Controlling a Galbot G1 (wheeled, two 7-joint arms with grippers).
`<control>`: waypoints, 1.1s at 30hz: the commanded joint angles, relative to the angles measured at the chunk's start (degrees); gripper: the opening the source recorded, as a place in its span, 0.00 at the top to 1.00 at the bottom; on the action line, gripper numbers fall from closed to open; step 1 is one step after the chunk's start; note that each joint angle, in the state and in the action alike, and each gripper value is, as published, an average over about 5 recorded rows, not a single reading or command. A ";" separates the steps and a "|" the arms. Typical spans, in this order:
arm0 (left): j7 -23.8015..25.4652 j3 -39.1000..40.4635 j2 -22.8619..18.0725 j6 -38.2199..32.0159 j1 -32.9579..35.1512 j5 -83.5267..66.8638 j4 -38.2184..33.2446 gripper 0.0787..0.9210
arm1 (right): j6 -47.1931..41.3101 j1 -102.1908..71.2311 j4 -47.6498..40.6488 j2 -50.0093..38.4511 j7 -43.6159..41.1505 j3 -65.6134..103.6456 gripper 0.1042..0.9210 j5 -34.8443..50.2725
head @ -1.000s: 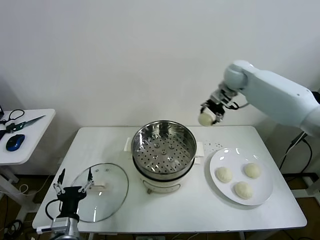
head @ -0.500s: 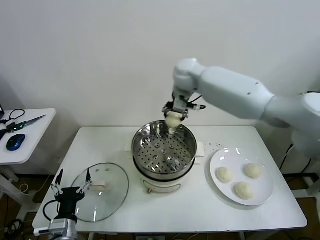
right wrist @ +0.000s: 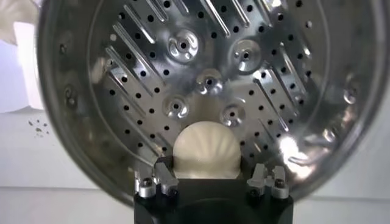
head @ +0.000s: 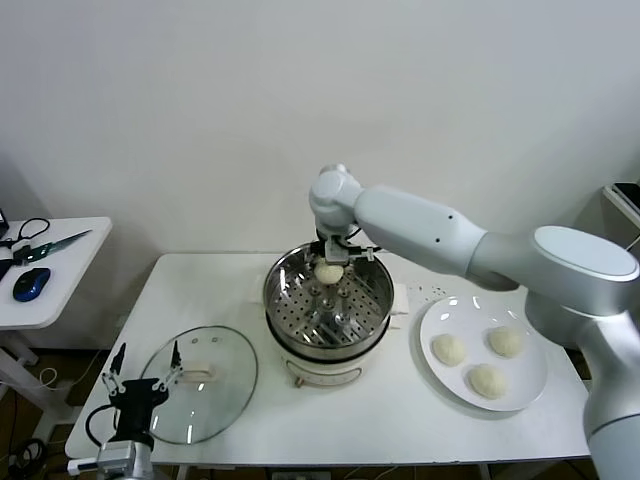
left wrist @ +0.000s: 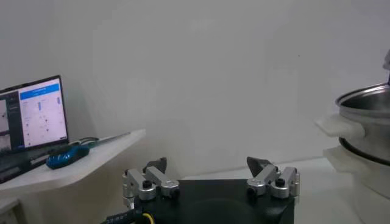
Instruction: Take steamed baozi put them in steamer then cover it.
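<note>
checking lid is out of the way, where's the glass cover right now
In the head view the cover lies flat on the table's left part, left of the steamer, with the open left gripper beside its near-left edge.

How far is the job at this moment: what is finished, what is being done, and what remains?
Done: nothing is in the steamer so far; its perforated tray is bare. In hand: the right gripper holds one baozi over the steamer's back part. Left: release it, move the three baozi from the white plate, then put on the glass cover, which lies on the table under the open left gripper.
</note>
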 commanded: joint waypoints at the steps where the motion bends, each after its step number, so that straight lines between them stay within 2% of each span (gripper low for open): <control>1: -0.04 0.00 -0.05 -0.07 0.02 -0.09 0.21 0.12 | 1.41 -3.32 -1.31 1.41 0.71 0.89 0.26 -3.50; 4: -0.05 0.03 -0.05 -0.08 0.01 -0.12 0.25 0.12 | 0.98 -3.03 -1.40 1.43 0.78 0.87 0.24 -2.97; 9: -0.11 0.07 -0.09 -0.06 0.02 -0.12 0.18 0.12 | 0.04 -2.26 -0.66 0.99 0.27 1.05 0.14 -2.49; 14: -0.20 0.10 -0.04 -0.02 0.10 -0.13 0.04 0.12 | 0.86 0.58 2.25 -0.93 -0.99 1.45 0.12 -0.79; 23: -0.23 0.43 0.04 0.31 0.01 -0.09 -0.79 0.12 | -3.99 12.53 9.78 -11.38 -2.08 -2.10 0.12 18.12; 26: -0.23 0.57 0.07 0.40 0.14 -0.07 -1.16 0.12 | -11.42 19.22 11.15 -17.24 1.45 -8.71 0.12 28.31; 30: -0.21 0.70 0.11 0.46 0.50 -0.06 -1.81 0.12 | -31.55 27.18 15.02 -25.44 9.67 -21.12 0.12 47.62; 33: -0.19 0.77 0.17 0.50 0.65 -0.11 -2.25 0.12 | -43.96 29.08 17.64 -31.08 8.84 -24.90 0.12 58.86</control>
